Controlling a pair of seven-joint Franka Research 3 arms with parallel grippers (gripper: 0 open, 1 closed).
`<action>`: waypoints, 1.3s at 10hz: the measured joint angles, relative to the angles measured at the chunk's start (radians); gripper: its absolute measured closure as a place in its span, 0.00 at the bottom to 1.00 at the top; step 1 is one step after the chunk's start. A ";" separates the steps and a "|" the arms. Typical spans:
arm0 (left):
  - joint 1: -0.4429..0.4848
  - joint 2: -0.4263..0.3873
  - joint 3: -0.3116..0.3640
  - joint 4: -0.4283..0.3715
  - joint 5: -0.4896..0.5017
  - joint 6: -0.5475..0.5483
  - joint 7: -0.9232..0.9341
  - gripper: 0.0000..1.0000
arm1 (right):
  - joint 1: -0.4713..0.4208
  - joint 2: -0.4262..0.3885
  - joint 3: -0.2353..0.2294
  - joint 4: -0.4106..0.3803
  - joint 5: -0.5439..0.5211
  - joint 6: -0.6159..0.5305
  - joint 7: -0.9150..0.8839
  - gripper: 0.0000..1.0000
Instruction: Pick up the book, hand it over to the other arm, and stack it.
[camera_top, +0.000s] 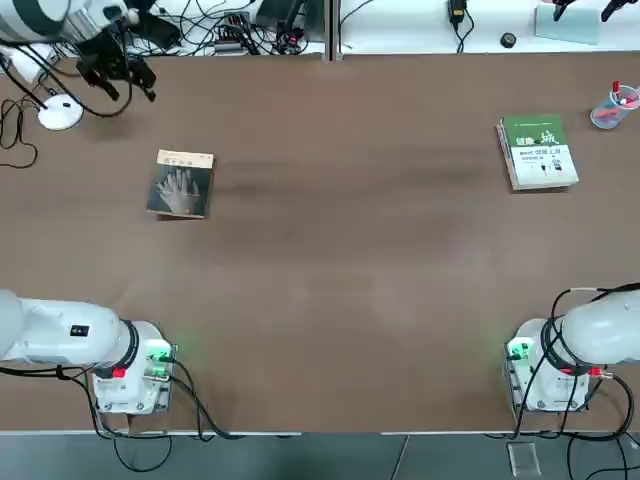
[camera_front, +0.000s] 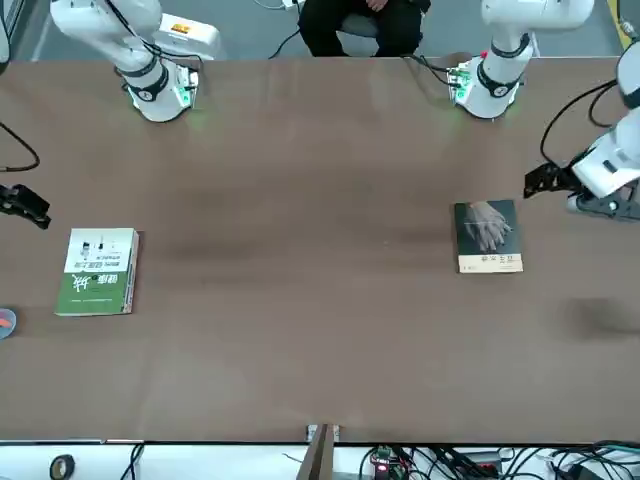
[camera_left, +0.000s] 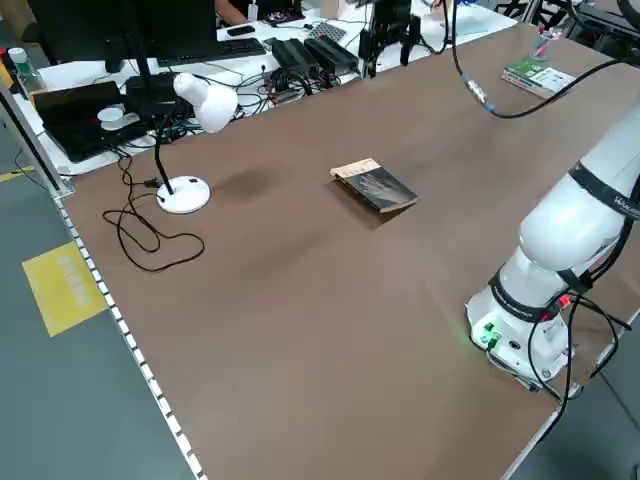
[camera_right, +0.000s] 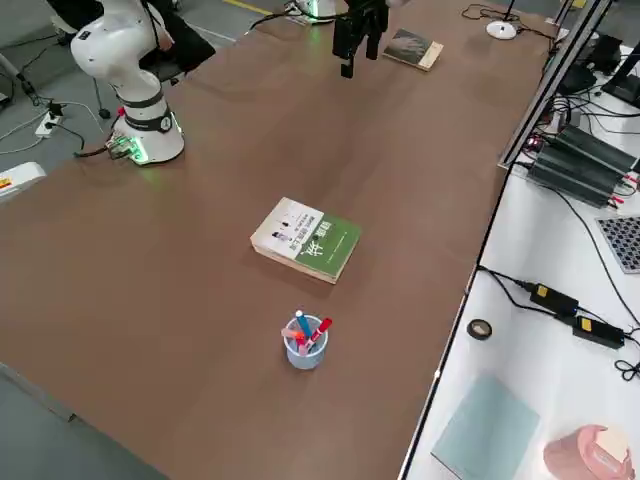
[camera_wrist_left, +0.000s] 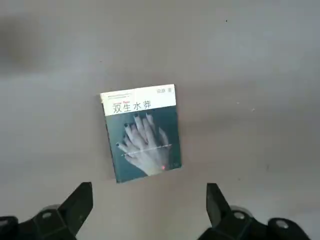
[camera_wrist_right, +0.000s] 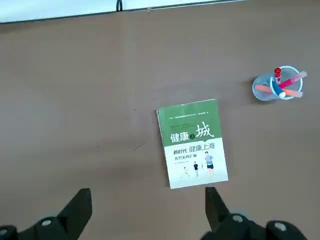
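Note:
The book (camera_top: 182, 184) is a small dark paperback with pale hands on its cover. It lies flat on the left part of the table (camera_top: 330, 250) and also shows in the front view (camera_front: 487, 235). My left gripper (camera_wrist_left: 149, 189) hangs high above the book (camera_wrist_left: 142, 132), open and empty, and the front view places this gripper (camera_front: 548, 180) just off the book's side. My right gripper (camera_wrist_right: 147, 192) is open and empty too, high over a green-and-white book (camera_wrist_right: 193, 143) at the table's right (camera_top: 538, 152).
A clear cup of pens (camera_top: 614, 106) stands near the green-and-white book at the table's right edge. A white desk lamp (camera_left: 195, 100) stands at the far left corner. Cables and power strips line the far edge. A person (camera_front: 365, 20) sits behind the arm bases.

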 joint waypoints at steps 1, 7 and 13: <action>0.004 0.003 0.001 -0.030 -0.011 0.030 0.020 0.00 | 0.000 0.000 0.000 0.000 0.000 0.000 0.000 0.00; 0.124 0.088 0.003 -0.097 -0.106 0.103 0.286 0.00 | 0.001 0.000 0.001 -0.001 0.000 0.000 0.000 0.00; 0.218 0.234 0.004 -0.098 -0.219 0.166 0.506 0.00 | 0.002 0.000 0.001 -0.001 0.000 0.000 0.000 0.00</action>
